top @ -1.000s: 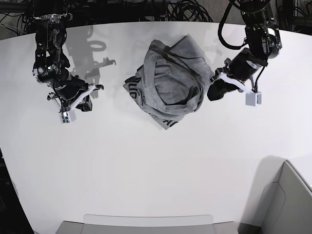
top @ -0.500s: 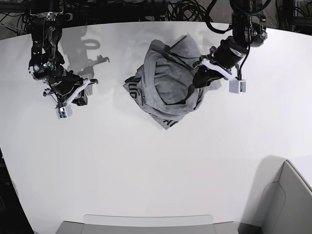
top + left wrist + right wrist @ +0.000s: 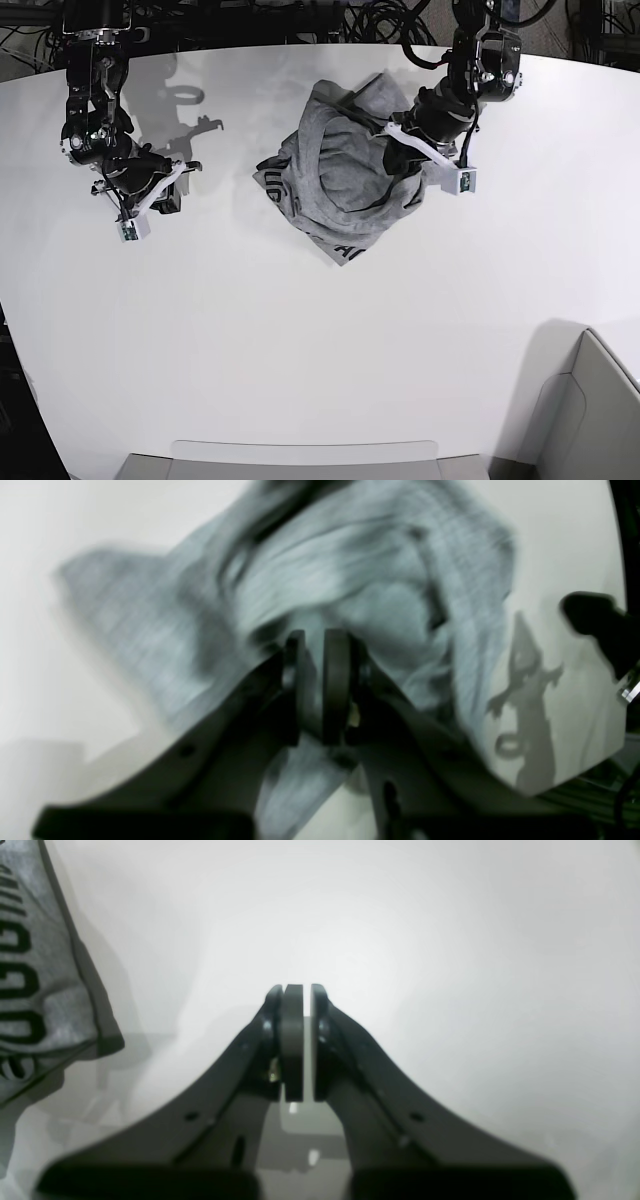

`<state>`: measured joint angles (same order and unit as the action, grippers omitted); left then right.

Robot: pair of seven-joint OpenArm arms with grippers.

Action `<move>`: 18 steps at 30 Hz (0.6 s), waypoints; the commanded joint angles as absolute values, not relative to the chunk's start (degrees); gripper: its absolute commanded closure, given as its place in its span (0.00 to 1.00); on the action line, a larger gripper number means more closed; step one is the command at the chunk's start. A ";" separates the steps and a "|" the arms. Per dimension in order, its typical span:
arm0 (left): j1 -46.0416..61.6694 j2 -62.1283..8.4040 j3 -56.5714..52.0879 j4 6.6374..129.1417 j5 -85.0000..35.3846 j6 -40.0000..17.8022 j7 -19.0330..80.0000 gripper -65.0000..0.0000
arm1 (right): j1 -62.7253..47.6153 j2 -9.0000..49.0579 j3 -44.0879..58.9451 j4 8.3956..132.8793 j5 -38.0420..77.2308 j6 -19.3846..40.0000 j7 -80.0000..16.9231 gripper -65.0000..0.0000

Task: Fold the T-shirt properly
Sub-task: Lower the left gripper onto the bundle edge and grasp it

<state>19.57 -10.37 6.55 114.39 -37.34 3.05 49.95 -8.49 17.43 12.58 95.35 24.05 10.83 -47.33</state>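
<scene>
The T-shirt [image 3: 340,185] lies crumpled in a heap at the far middle of the white table, grey, with black lettering showing along its near edge. My left gripper [image 3: 392,158] hovers over the heap's right side. In the blurred left wrist view its pads [image 3: 337,680] stand a little apart, left gripper [image 3: 314,640] nearly shut, with grey T-shirt [image 3: 350,555] cloth right in front. My right gripper [image 3: 188,170] is far to the left over bare table. The right wrist view shows the right gripper [image 3: 306,990] shut on nothing, the lettered T-shirt [image 3: 35,990] edge at its left.
The white table [image 3: 300,350] runs wide toward the near side. A grey bin [image 3: 590,420] stands at the near right corner and a flat grey tray edge [image 3: 300,455] at the near middle. Dark cables crowd the far edge.
The left arm has swung from the table beside the shirt to over its right side, and its jaws have parted a little. The right arm drifted slightly toward the far left.
</scene>
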 commanded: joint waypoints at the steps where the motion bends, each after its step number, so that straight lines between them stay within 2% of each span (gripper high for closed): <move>1: 19.65 -10.51 6.46 114.86 -37.05 2.68 49.19 0.88 | -7.25 17.98 12.79 96.40 24.66 11.47 -46.11 0.97; 4: 19.47 -10.59 6.29 114.59 -37.23 2.68 49.19 0.90 | -7.08 17.89 12.70 96.40 24.66 11.47 -46.11 0.97; 7: 19.21 -10.59 6.20 114.51 -36.97 2.86 49.27 1.00 | -7.08 17.80 12.70 96.48 24.66 11.47 -46.11 0.97; 12: 19.21 -10.86 5.76 114.42 -36.97 2.86 49.27 1.00 | -7.08 17.80 12.70 96.48 24.66 11.47 -46.11 0.97; 18: 20.18 -10.33 -0.13 115.74 -37.32 2.95 49.19 1.00 | -7.43 17.80 12.70 96.48 24.66 11.47 -44.18 0.97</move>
